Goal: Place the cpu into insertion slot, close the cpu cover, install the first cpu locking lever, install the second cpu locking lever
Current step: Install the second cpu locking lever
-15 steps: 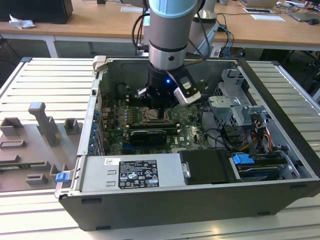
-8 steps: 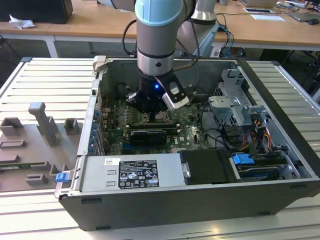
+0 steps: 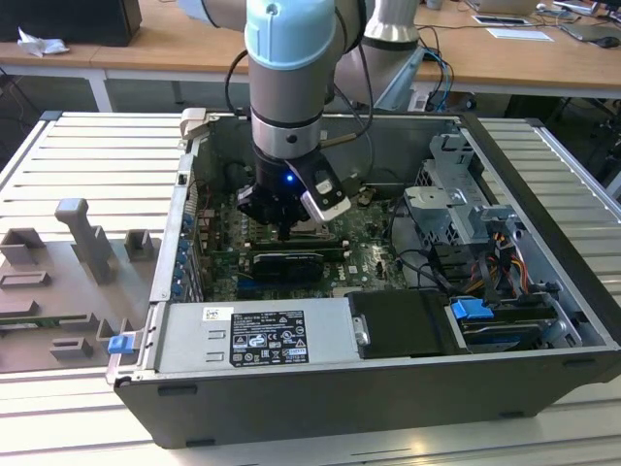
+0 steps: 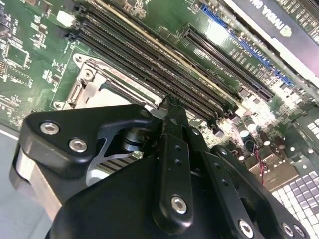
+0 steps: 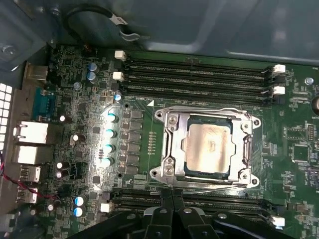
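**First wrist view: chip seated, cover down over the socket**

In the first wrist view the cpu (image 5: 208, 145) lies flat in the insertion slot (image 5: 207, 172), a small square chip with a pale, brushed silvery-grey top that catches the light. The cpu cover (image 5: 174, 144), a thin grey metal frame with a large square window, lies flat around the chip, its window leaving the chip's top bare. Round screw heads mark the frame's corners. A thin wire lever (image 5: 209, 186) runs along the socket edge nearest the gripper.

The socket sits mid-board on the green motherboard (image 5: 79, 99), between two banks of long black memory slots (image 5: 199, 79) with white end clips. Silver-topped capacitors stand in a column toward the board's port edge.

The gripper (image 5: 172, 199) is matte black, bolted with bright screws; its two fingertips are pressed together with nothing between them, the tips just at the socket's rim by the lever. In the second wrist view the closed fingers (image 4: 172, 119) stand over the socket's corner.

In the exterior view the arm reaches down into the open grey computer case (image 3: 388, 388), the gripper (image 3: 283, 229) low over the board.
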Controlling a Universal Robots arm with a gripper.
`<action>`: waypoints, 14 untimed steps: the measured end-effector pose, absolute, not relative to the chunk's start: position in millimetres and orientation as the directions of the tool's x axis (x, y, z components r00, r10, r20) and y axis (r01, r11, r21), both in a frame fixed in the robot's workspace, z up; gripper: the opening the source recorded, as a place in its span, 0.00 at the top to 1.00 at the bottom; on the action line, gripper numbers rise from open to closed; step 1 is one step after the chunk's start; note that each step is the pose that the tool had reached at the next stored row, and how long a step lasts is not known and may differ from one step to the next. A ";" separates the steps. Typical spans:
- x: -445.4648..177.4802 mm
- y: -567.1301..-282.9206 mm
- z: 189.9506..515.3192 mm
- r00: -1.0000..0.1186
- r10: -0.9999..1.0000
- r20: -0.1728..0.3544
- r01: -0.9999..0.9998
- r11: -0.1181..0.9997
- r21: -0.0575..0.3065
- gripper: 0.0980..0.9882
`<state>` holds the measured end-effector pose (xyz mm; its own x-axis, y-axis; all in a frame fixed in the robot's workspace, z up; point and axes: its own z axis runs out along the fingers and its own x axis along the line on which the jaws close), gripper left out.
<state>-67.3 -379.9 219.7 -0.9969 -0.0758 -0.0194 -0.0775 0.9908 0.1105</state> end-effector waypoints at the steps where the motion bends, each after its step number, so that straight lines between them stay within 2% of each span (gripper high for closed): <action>1: -67.7 -379.8 218.9 -0.997 -0.076 -0.020 -0.077 0.991 0.114 0.99; 14: -75.3 -379.8 205.0 -0.997 -0.075 -0.025 -0.077 0.985 0.154 0.99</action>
